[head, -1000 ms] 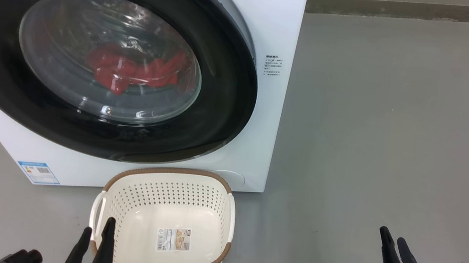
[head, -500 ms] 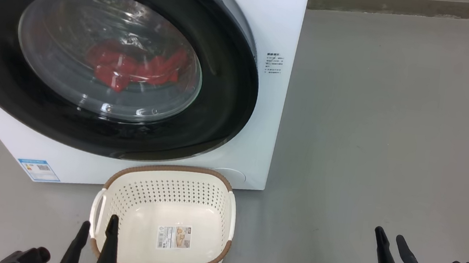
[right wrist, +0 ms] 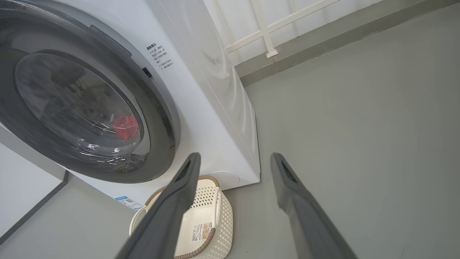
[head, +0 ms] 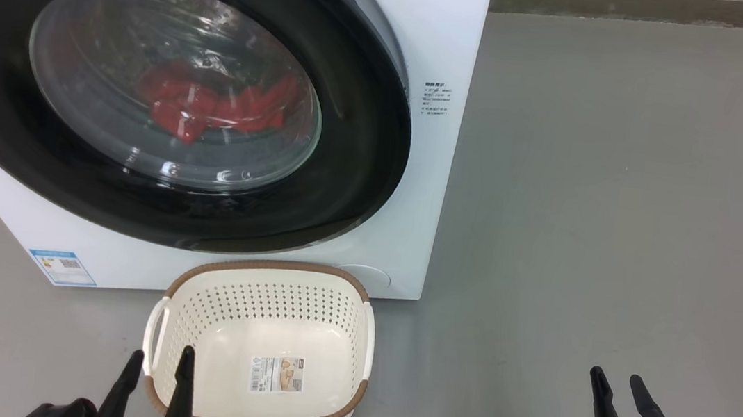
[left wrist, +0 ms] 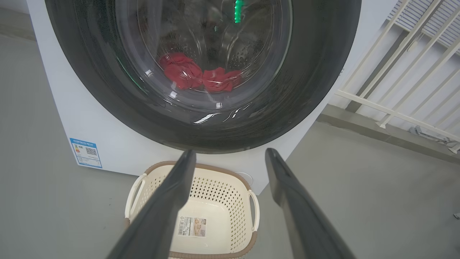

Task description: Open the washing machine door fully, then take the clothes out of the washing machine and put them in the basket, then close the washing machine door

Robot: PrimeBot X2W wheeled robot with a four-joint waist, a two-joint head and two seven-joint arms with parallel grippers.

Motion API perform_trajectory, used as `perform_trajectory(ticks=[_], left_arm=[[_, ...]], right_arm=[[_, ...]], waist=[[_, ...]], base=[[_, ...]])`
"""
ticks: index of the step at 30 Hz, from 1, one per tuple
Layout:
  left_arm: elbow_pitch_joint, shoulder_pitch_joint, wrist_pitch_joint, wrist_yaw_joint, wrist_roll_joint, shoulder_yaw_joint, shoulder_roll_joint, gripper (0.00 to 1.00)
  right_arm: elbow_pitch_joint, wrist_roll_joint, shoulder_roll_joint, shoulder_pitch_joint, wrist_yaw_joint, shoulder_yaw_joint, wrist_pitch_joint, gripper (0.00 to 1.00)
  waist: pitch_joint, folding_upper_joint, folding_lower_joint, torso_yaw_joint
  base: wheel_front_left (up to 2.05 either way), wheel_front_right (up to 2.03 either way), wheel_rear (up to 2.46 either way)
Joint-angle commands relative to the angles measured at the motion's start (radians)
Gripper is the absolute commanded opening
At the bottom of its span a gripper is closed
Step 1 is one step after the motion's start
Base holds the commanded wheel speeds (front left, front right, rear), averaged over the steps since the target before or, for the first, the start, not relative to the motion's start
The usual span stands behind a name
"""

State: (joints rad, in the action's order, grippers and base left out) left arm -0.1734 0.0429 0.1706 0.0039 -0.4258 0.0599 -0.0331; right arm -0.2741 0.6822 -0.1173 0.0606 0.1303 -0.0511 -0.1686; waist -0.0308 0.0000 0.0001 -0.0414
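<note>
The big white front-loading washing machine (head: 451,29) stood on the smooth grey floor (head: 590,191). Its large round door (head: 353,185), a glossy black rim around a bulging clear glass bowl, was shut. Behind the glass, soft crumpled red clothes (head: 208,106) lay low in the perforated steel drum. A small cream-white perforated plastic basket (head: 262,304) with a brown woven-look rim sat on the floor just before the machine's lower front edge. The left gripper (head: 162,352) hung at the basket's near left corner, its long dark tapered fingers spread apart. The right gripper (head: 616,376) hovered well to the right above the floor, likewise spread.
</note>
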Motion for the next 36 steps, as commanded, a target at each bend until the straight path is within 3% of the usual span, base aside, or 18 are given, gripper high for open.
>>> perform_trajectory(ticks=[1, 27, 36], left_arm=[[0.025, -0.004, 0.014, 0.009, 0.029, -0.022, -0.013, 1.0], [0.028, 0.023, 0.091, 0.037, 0.293, -0.011, -0.017, 1.0], [0.033, 0.022, 0.091, 0.035, 0.289, -0.011, -0.017, 1.0]], right_arm=[[0.029, -0.023, -0.02, -0.006, 0.0, -0.022, -0.017, 1.0], [0.039, -0.264, -0.029, 0.04, 0.0, 0.014, -0.093, 1.0], [0.045, -0.267, -0.027, 0.039, 0.0, 0.009, -0.093, 1.0]], waist=[[0.0, 0.0, -0.0001, 0.0], [-0.01, 0.0, -0.0001, -0.011], [-0.013, 0.0, -0.0001, -0.014]], base=[[0.0, 0.0, 0.0], [0.0, 0.0, 0.0], [0.0, 0.0, 0.0]])
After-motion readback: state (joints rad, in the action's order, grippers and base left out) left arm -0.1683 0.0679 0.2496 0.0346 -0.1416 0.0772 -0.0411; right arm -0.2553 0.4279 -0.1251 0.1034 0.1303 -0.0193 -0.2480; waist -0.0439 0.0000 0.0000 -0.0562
